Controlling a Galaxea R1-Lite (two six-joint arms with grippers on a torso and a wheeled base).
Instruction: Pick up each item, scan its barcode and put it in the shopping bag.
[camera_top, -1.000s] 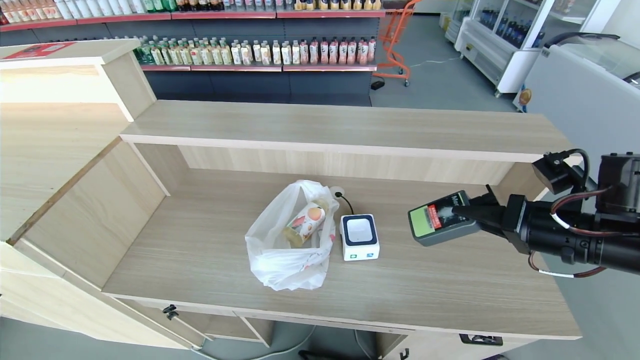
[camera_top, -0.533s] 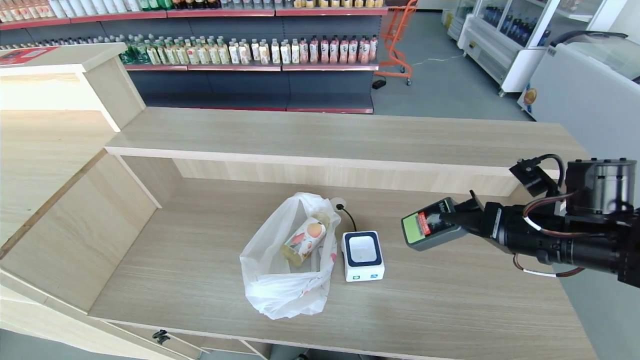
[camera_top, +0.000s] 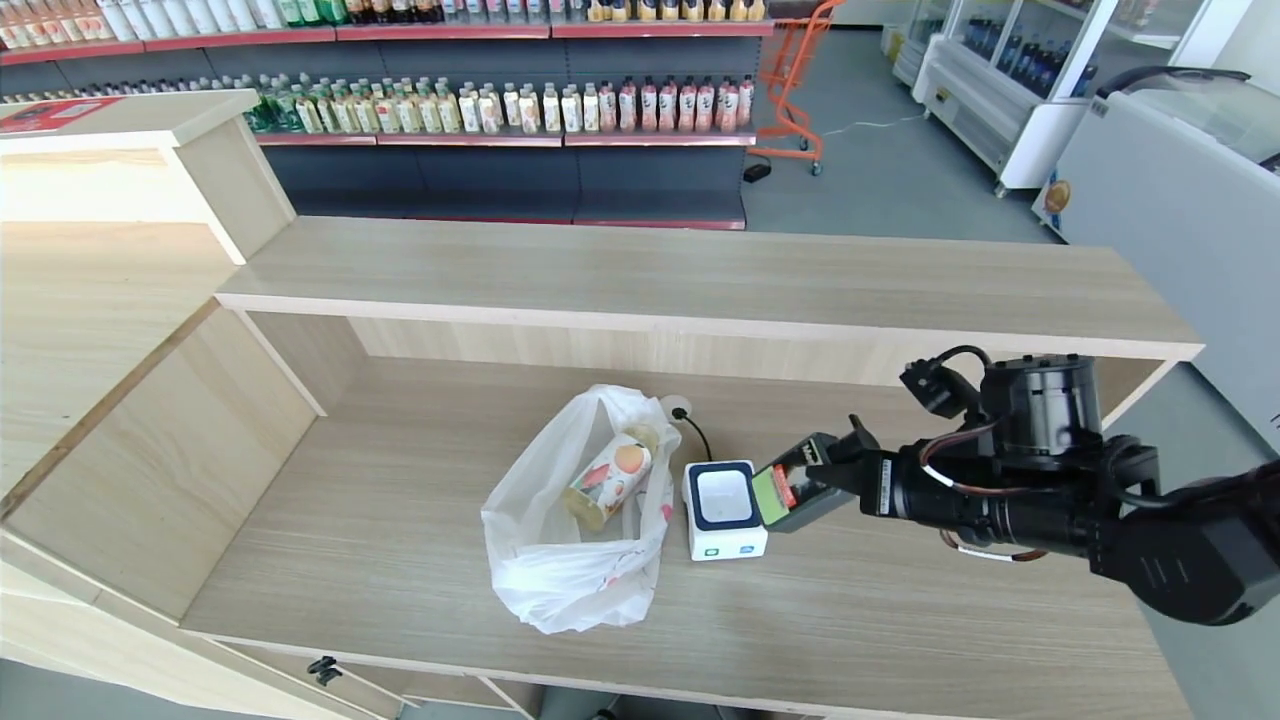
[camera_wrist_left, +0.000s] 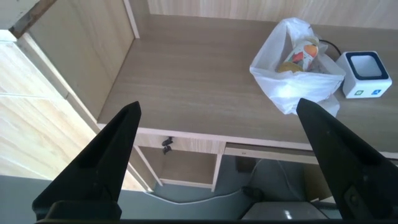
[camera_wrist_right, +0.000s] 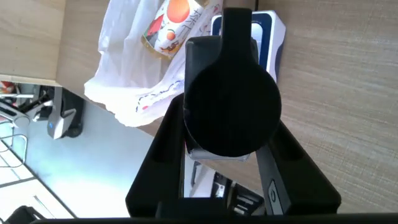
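Since the barcode needs reading first, I'd guess that's why the right gripper (camera_top: 830, 468) keeps the dark box (camera_top: 795, 495) clamped at the scanner's (camera_top: 722, 508) 3 o'clock, bag (camera_top: 560, 575) at its 9.

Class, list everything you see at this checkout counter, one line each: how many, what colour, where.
counter: one, light wood, bearing bag and scanner.
shopping bag: one, white, mid-counter.
bottle: one, yellowish with peach label, inside the shopping bag.
scanner: one, white with dark rim, on the counter beside the bag.
box: one, dark with green and red label, held at the scanner's edge.
shelves: several, red-edged, stocked with bottles, across the aisle.
trolley: one, orange, beside the shelves.
left gripper: one, black, jaws open, away from the bag.
right gripper: one, black, jaws shut on the box.
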